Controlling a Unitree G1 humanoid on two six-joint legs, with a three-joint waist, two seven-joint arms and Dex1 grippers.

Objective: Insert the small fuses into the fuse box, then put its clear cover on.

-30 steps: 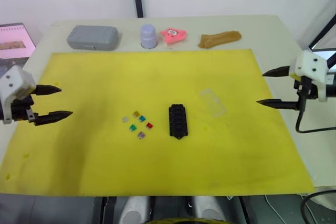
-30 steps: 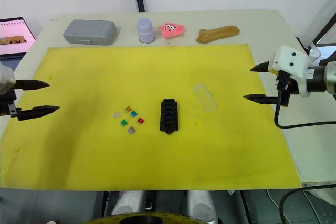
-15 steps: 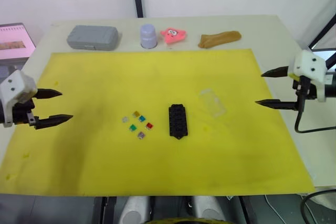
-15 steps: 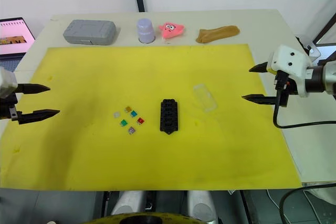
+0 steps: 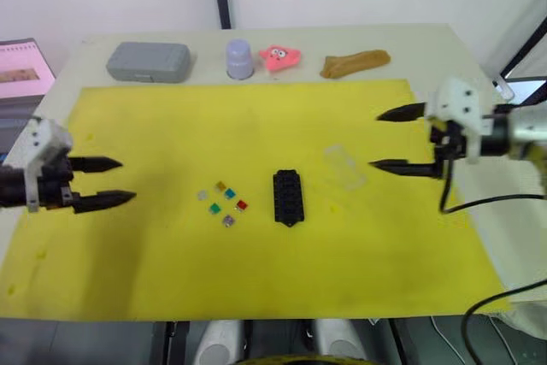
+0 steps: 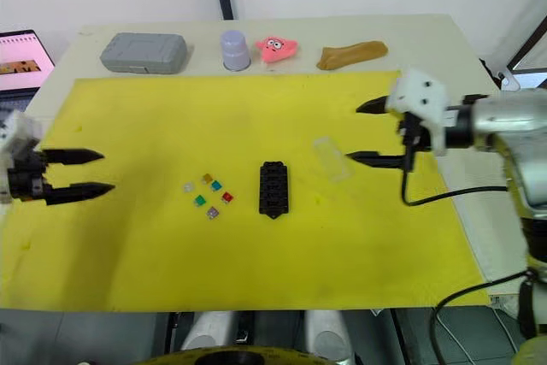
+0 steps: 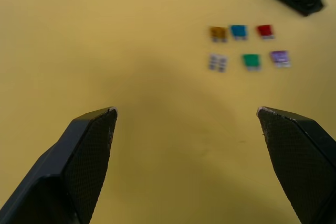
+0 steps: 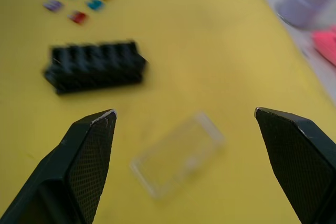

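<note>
We've got both end effectors wide open and empty over the yellow mat (image 5: 171,271) on the desk (image 5: 427,40). Left end effector (image 5: 126,180) sits at the mat's left side, well apart from the fuses (image 5: 223,202), pointing toward them. Right end effector (image 5: 374,138) is just beside the cover (image 5: 346,166), which lies flat on the mat, right of the box (image 5: 287,197). Fuses are a loose cluster of six just left of the box, none in the slots as far as we can tell. Nothing of the task is done yet. Risks, as we judge them: the right is lined up on the cover, but fuses have to go in first; grabbing the cover now means parking it again. The cover is nearly invisible and flat, so the fingers could skate over it or shove it along the mat. The fuses are tiny and close-packed: a wide-open approach could scatter neighbours or pinch two. The box is loose, so pressing a fuse in one-handed could tip or slide it.
</note>
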